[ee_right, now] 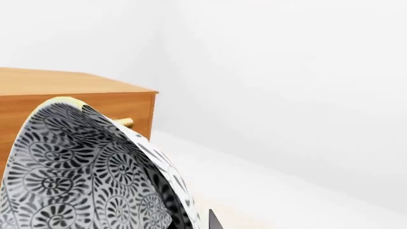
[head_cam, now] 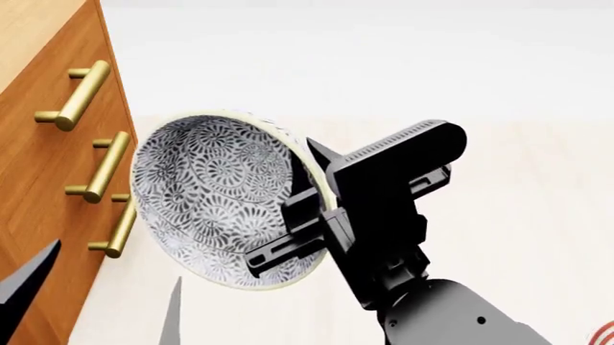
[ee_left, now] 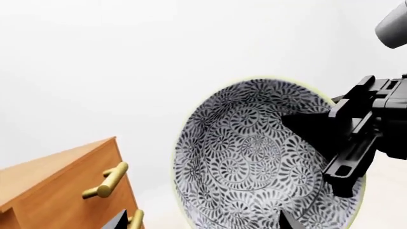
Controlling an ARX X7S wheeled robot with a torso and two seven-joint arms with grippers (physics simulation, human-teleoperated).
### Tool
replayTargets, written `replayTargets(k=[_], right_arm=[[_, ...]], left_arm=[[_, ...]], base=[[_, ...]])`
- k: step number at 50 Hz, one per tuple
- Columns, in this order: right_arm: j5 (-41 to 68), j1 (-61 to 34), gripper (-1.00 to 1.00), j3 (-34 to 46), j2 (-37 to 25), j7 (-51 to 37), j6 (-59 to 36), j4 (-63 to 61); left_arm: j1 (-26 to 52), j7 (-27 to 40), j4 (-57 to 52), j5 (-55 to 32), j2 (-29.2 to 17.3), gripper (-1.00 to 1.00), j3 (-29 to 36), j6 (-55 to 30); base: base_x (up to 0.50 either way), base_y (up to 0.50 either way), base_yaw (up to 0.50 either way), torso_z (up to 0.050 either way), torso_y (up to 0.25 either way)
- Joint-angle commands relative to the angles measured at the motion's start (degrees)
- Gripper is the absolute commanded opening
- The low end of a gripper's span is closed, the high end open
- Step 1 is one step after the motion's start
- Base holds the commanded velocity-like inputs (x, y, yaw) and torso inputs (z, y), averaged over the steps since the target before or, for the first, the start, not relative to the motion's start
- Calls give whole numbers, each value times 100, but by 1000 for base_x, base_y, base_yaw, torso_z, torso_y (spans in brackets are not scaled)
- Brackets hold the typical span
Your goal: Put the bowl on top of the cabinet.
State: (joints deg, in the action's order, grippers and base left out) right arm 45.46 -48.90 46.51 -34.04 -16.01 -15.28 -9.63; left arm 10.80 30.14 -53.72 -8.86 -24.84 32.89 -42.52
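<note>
Grey floral pattern is covering the bowl's inside, with a pale yellowish rim. The bowl is hanging in the air, tipped on its side, its open face turning toward the cabinet (head_cam: 48, 158) and sitting just beside the drawer fronts, not touching them as far as the head view shows.

Right claw (head_cam: 321, 215) is gripping the bowl at the rim on the side away from the cabinet, 1 black finger (ee_left: 311, 129) lying inside against the pattern, the other behind the wall.

Cabinet: orange-brown wood, 3 brass-gold bar handles (head_cam: 77, 93) showing in the head view. Its flat top (ee_right: 51, 81) is showing in the right wrist view, behind the bowl's rim.

Left claw (head_cam: 96, 305): only 2 dark finger tips are showing, spread well apart and gripping nothing, below the bowl and near the cabinet front.

A red-ringed edge (head_cam: 605, 334) is peeking in far from the cabinet; too little showing to tell what it is.
</note>
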Motion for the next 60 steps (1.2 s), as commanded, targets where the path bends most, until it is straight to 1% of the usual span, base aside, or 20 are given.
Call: replayTargets(k=[1, 12, 20, 30, 53, 60], right_arm=[[-214, 127, -100, 80, -180, 77, 78, -500], [-328, 222, -100, 151, -327, 54, 100, -795], [-373, 311, -100, 182, -499, 9, 115, -1171], [-476, 339, -100, 251, -572, -4, 91, -1357], [-588, 454, -100, 291, -698, 34, 187, -1476], [-621, 462, -100, 306, -687, 42, 194, -1451]], left_arm=[[111, -11, 95, -53, 24, 100, -63, -48], [338, -56, 254, -168, 101, 100, -201, -194], [484, -161, 696, -347, 183, 100, -450, -53], [604, -192, 889, -442, 203, 100, -595, -89], [574, -191, 1249, -474, 180, 100, -711, 126], [596, -244, 1310, -468, 152, 100, -645, 164]], base=[[0, 0, 0, 0, 0], [0, 0, 0, 0, 1], [0, 0, 0, 0, 0], [0, 0, 0, 0, 0], [0, 0, 0, 0, 0], [0, 0, 0, 0, 0]])
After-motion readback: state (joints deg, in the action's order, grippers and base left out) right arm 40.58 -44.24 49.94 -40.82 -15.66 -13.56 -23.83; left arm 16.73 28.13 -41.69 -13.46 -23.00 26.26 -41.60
